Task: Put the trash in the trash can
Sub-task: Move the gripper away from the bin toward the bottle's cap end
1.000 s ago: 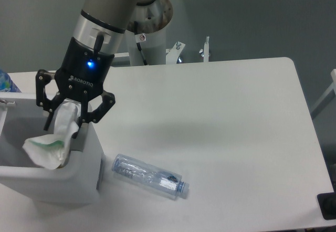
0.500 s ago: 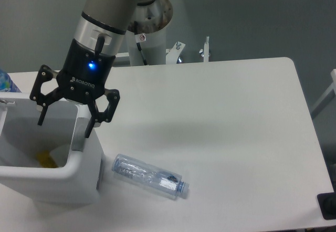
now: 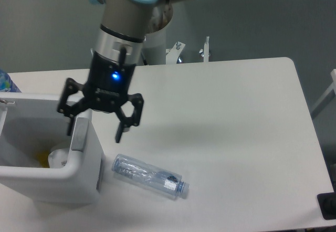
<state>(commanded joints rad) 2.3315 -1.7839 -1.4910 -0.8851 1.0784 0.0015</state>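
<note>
A white tabletop (image 3: pixel 226 116) is seen against a grey floor, with the arm's pedestal behind it. The bin (image 3: pixel 79 177) stands at the left edge, and a pale wrapper (image 3: pixel 56 157) lies inside it against the right wall. The bottle (image 3: pixel 149 176) lies on its side on the tabletop, just beside the bin and apart from it. The gripper (image 3: pixel 95 134) hangs above the bin's right wall, its fingers spread wide with nothing between them. One item is judged disposed of; the bottle is the step in hand. A shift to the right and a descent over the bottle's middle are called for, with the fingers set across its narrow width.
</note>
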